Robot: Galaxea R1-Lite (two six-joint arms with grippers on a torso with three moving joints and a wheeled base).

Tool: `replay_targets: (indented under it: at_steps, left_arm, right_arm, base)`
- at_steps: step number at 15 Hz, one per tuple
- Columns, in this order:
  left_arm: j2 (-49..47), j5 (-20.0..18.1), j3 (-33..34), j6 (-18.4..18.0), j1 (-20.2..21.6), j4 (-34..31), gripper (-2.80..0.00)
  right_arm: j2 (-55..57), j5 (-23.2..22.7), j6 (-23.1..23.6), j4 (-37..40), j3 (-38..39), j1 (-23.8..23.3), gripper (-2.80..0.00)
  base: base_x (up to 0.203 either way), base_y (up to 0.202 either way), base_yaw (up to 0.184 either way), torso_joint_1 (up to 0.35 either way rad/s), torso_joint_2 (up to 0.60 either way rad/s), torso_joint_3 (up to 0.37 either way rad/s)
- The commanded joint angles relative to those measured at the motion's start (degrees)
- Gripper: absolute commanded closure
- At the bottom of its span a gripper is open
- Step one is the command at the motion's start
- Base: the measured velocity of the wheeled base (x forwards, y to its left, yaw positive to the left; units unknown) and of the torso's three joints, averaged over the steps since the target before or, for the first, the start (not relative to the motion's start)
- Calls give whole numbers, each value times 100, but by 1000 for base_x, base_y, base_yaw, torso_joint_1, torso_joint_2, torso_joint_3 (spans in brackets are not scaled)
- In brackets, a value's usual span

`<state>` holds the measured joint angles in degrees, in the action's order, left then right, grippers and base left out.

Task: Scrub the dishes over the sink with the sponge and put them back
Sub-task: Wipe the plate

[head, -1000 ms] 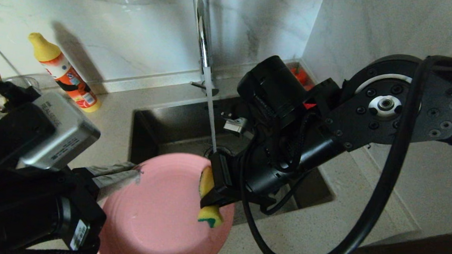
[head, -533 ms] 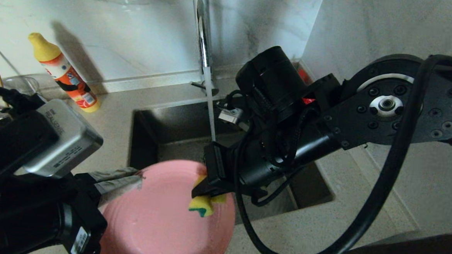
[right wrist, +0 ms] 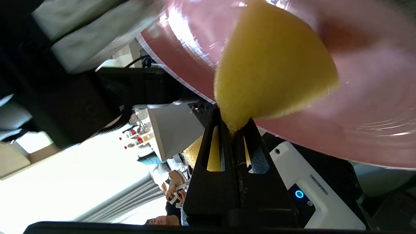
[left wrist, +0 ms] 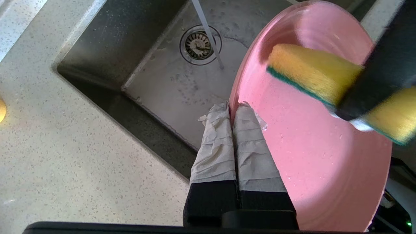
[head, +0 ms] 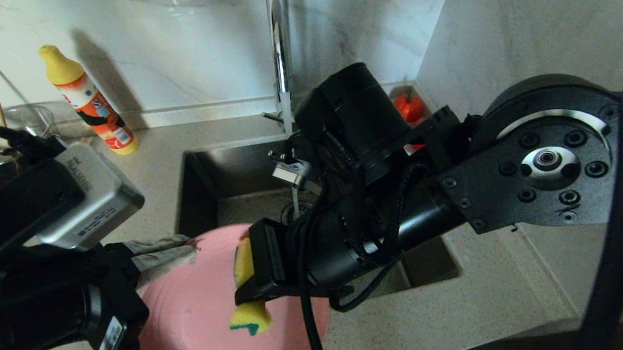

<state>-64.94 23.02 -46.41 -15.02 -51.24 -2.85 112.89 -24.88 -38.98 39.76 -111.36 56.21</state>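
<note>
The pink plate (head: 198, 308) hangs tilted over the near edge of the sink (head: 237, 176). My left gripper (head: 190, 246), its fingers wrapped in pale tape, is shut on the plate's rim (left wrist: 232, 107). My right gripper (head: 246, 284) is shut on the yellow sponge (head: 251, 316) with the green scouring layer. The sponge (left wrist: 308, 74) presses against the plate's inner face (left wrist: 318, 156). In the right wrist view the sponge (right wrist: 273, 74) bulges out of the shut black fingers (right wrist: 232, 125) in front of the plate (right wrist: 373, 97). A thin stream of water runs from the tap (head: 278, 45) toward the drain (left wrist: 200, 45).
An orange bottle with a yellow cap (head: 88, 102) stands on the counter at the back left. Beside it is a clear glass bowl (head: 21, 122) holding sticks. Red fruit (head: 408, 108) sits behind my right arm in the back corner. Speckled counter (head: 497, 291) surrounds the sink.
My right gripper has carried the sponge leftward and toward me across the plate's face. The left gripper and the plate have stayed where they were.
</note>
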Motion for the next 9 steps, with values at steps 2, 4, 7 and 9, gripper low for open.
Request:
replay_targets:
  at_steps: [2, 4, 7, 9]
  left_arm:
    - [-19, 19, -8, 17, 0, -5, 0]
    - [-28, 10, 0, 57, 0, 3, 0]
    - [-19, -8, 3, 175, 8, 4, 0]
    - [-10, -8, 9, 226, 17, 98, 0]
  right_arm:
    - [-144, -32, -56, 59, 8, 148, 0]
    - [-212, -58, -89, 160, 18, 295, 0]
    - [-164, -84, -198, 317, 63, 584, 0]
    - [-38, -87, -288, 339, 70, 707, 0]
  base:
    - [0, 0, 0, 0, 0, 0]
    - [0, 0, 0, 0, 0, 0]
    - [0, 0, 0, 0, 0, 0]
    - [0, 0, 0, 0, 0, 0]
